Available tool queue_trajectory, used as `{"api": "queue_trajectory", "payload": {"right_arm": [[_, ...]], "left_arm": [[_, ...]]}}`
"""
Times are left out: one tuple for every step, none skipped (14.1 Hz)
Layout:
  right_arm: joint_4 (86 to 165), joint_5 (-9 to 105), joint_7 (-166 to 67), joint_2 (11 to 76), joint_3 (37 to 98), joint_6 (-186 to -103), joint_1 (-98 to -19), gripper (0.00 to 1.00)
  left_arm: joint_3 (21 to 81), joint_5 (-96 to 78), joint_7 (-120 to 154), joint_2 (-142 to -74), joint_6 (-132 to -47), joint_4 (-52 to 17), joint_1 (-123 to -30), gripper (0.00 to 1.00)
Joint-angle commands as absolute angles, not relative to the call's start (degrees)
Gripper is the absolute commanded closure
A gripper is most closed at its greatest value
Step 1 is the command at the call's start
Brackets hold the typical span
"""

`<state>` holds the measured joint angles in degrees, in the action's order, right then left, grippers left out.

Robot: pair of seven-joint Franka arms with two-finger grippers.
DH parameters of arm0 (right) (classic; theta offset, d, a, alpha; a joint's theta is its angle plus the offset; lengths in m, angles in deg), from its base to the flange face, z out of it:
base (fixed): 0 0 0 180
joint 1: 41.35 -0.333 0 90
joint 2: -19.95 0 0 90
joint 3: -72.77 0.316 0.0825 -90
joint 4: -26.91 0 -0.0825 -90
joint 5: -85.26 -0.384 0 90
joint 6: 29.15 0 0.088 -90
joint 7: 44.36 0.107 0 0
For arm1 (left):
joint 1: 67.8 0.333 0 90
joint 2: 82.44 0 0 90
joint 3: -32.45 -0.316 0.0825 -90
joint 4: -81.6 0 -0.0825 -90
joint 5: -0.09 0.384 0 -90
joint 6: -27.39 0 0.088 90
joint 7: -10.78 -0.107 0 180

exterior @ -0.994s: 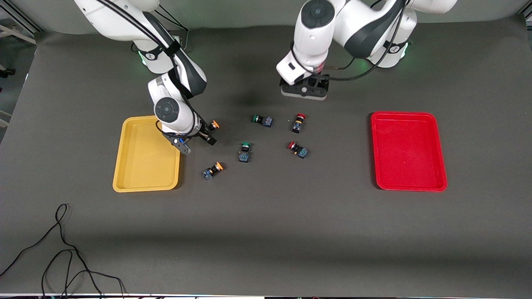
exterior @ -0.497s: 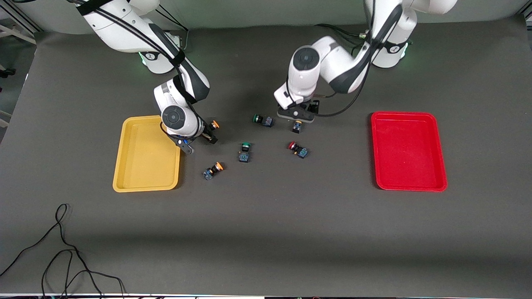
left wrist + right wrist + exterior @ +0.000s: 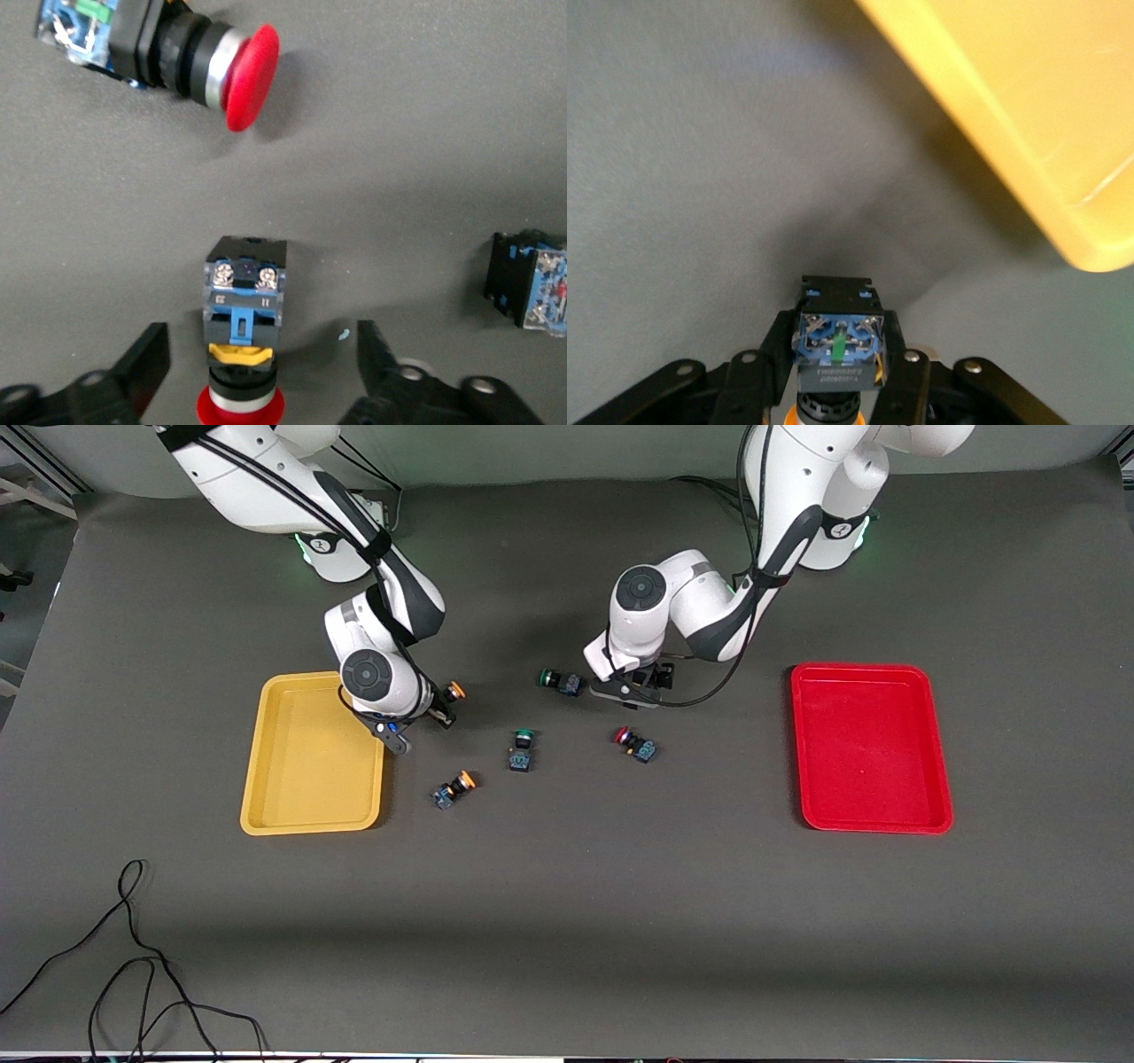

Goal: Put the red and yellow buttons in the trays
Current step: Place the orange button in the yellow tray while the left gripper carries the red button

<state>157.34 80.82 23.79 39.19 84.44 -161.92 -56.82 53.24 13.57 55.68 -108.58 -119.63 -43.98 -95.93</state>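
My right gripper (image 3: 440, 710) is shut on an orange-yellow-capped button (image 3: 454, 690), beside the yellow tray (image 3: 310, 779). The right wrist view shows the button's blue base (image 3: 837, 341) between the fingers, and the tray's rim (image 3: 983, 133). My left gripper (image 3: 261, 372) is open and low, with a red-capped button (image 3: 241, 305) lying between its fingers (image 3: 142, 363). In the front view the left hand (image 3: 631, 687) hides that button. A second red button (image 3: 636, 746) and a second orange-yellow button (image 3: 454, 788) lie on the mat. The red tray (image 3: 873, 815) lies toward the left arm's end.
Two green-capped switches (image 3: 560, 681) (image 3: 522, 749) lie on the mat between the arms. In the left wrist view, another switch's black body (image 3: 532, 288) shows at the frame's edge. A black cable (image 3: 133, 957) lies near the front camera at the right arm's end.
The left arm has come down over the red button, which its hand now hides in the front view. The right gripper with its button shifted slightly toward the yellow tray.
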Motion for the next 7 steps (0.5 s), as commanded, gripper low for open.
{"api": "queue_trajectory", "payload": {"right_arm": [[153.84,80.25,19.03,31.49,83.94,-149.52,-52.45,0.91],[152.09,80.07,16.57,29.38,83.76,-144.69,-50.78,0.91],[151.81,79.72,13.76,26.92,82.63,-142.29,-49.71,0.91],[152.33,79.72,10.52,25.07,80.18,-141.74,-49.79,0.91],[153.03,79.63,7.7,24.7,77.72,-141.74,-49.79,0.91],[154.43,79.72,4.54,24.79,75.17,-142.52,-49.79,0.91],[155.48,79.81,0.68,24.96,72.36,-143.57,-49.79,0.91]], "left_arm": [[52.06,14.95,58.93,-108.37,-119.48,-43.12,-96.8,0.72],[52.05,14.95,59.55,-108.54,-119.48,-43.03,-96.8,0.87],[52.05,14.95,59.82,-108.63,-119.31,-42.77,-96.72,0.92],[51.97,14.86,59.99,-108.54,-118.78,-42.59,-96.63,0.92],[51.97,14.25,60.34,-107.67,-117.82,-41.72,-96.28,0.93],[52.14,13.63,61.57,-105.49,-114.94,-40.49,-95.58,0.92],[52.23,12.32,63.67,-102.94,-109.86,-38.39,-95.31,0.92]]}}
